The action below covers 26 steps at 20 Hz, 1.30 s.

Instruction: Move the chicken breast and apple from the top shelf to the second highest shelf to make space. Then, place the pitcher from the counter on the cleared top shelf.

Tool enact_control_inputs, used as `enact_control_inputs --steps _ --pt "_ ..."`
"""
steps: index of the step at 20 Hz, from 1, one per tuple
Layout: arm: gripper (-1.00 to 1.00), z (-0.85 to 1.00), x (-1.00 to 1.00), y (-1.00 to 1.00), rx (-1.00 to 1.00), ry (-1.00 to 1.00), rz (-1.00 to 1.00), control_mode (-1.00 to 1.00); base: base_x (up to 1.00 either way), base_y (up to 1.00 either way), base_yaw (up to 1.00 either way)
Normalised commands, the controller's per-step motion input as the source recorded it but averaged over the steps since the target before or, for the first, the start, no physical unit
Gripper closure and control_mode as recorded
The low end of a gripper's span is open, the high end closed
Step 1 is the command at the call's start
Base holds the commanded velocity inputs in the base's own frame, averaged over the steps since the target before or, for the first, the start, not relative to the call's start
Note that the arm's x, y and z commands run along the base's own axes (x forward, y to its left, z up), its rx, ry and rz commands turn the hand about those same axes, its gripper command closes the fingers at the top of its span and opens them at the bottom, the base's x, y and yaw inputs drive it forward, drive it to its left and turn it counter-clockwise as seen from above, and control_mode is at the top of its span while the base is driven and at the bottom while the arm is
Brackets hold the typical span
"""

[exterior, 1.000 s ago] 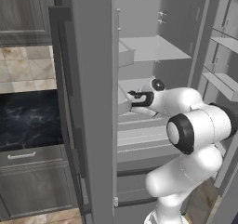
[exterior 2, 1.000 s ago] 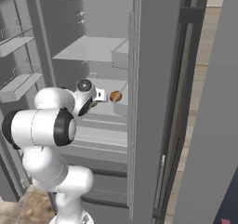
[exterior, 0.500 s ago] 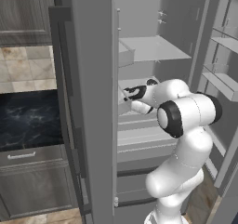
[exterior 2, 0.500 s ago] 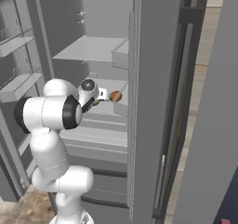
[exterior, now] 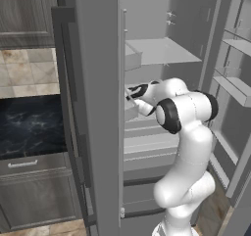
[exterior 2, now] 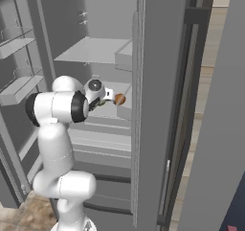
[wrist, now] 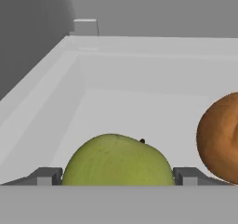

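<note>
The apple (wrist: 118, 159), round and yellow-green, sits right in front of my hand camera, low in the picture, between my two dark finger tips (wrist: 45, 176). My claw (wrist: 116, 177) is closed on the apple, one tip on each side of the fruit. Both tips touch its skin; I judge it is gripped.

Just to the apple's right in the hand view lies the chicken breast (wrist: 221, 139), an orange-brown lumpy ball, near it but apart. Only the chicken breast rests on a pale grey shelf floor (wrist: 139, 107) with low raised walls on the left and at the back.

From the right base view, the chicken breast (exterior 2: 119, 99) shows as a small orange spot just beyond my hand, inside the open fridge. My white arm (exterior 2: 57, 108) reaches in at that level. Above it, the top shelf (exterior 2: 93, 50) is a flat grey slab. From the left base view, my arm (exterior: 184, 112) bends into the fridge below that slab (exterior: 157, 51). To the left, beyond the fridge wall, a glossy black veined tabletop surface (exterior: 29, 125) is in sight.

I judge the step in hand concerns the apple. The next move calls for setting it down on the shelf and opening the claw without nudging the chicken breast.
</note>
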Motion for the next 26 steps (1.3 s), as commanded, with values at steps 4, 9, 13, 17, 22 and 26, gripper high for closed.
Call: enact_control_inputs --steps 4,9,13,17,22,26 --pt "-1.00 -0.16 0.49 0.00 0.00 0.00 0.00 -1.00 0.00 0.00 0.00" --pt "-1.00 -0.14 0.50 0.00 0.00 0.00 0.00 -1.00 0.00 0.00 0.00" --pt "-1.00 -0.07 0.39 0.00 0.00 0.00 0.00 -1.00 0.00 0.00 0.00" --pt "-1.00 0.00 0.22 0.00 0.00 -0.01 0.00 -1.00 0.00 0.00 0.00" --pt "-1.00 0.00 0.00 0.05 0.00 0.00 0.00 -1.00 0.00 0.00 0.00" --pt "-1.00 0.00 -0.23 0.00 0.00 0.00 0.00 -1.00 0.00 0.00 0.00"
